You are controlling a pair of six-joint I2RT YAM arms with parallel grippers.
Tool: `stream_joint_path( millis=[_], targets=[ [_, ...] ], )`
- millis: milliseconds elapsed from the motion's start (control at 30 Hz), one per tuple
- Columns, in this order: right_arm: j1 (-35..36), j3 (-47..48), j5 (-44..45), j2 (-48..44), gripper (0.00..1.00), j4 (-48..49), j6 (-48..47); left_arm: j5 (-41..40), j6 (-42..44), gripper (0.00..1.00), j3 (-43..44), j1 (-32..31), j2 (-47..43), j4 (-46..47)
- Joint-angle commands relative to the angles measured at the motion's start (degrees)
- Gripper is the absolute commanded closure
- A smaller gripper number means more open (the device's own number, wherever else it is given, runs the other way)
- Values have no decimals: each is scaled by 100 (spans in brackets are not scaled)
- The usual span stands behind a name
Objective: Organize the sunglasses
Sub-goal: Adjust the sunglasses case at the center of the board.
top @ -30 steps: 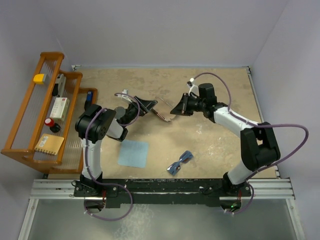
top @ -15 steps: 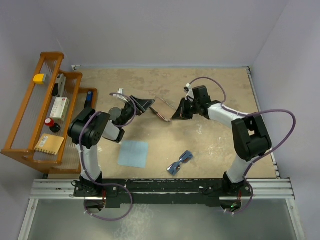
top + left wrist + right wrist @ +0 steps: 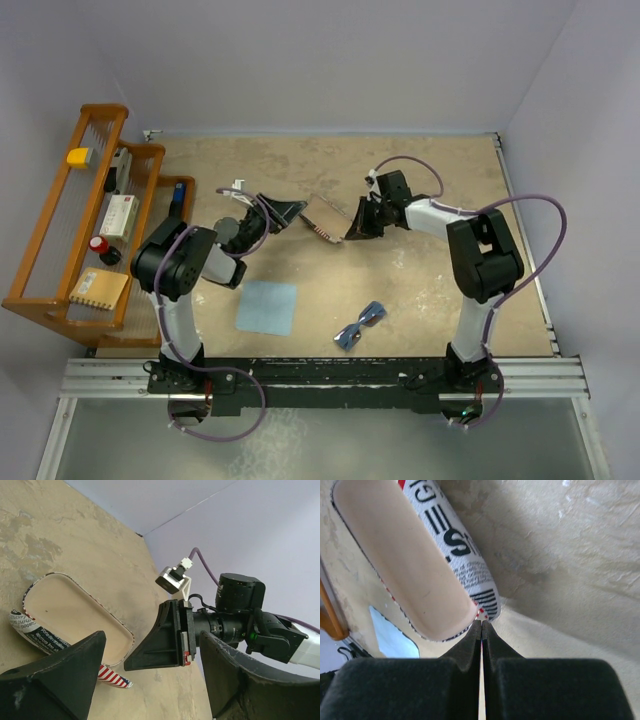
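Table (image 3: 440, 180) centre: closed right gripper (image 3: 350, 232) touches the open case (image 3: 325, 215), left gripper (image 3: 298, 210) agape; a push could skid it.

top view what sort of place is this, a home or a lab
Probably a robot lab cell, not a home: the left arm and right arm are bolted to a metal rail, plain walls box in the table, and a wooden rack holds small props.

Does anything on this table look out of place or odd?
The glasses case lies open and empty mid-table, right gripper shut at its rim, while the sunglasses sit loose near the front edge, apart from it.
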Motion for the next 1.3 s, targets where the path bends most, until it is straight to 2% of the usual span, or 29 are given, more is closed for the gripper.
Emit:
stream_joint_path(
  millis=[0,833,1067,1267],
  targets=[
    [-45,418,269,144,100,-59,-52,100,-71,27,-66,63,-285,1169],
    [-243,1325,350,810,100,-243,-249,244,-98,27,-85,67,-303,1171],
    [-243,1071,560,448,100,-233,-302,282,-55,27,-80,68,-318,1165],
    [-234,665,908,-248,98,0,-239,279,131,27,-149,103,-518,881]
  ],
)
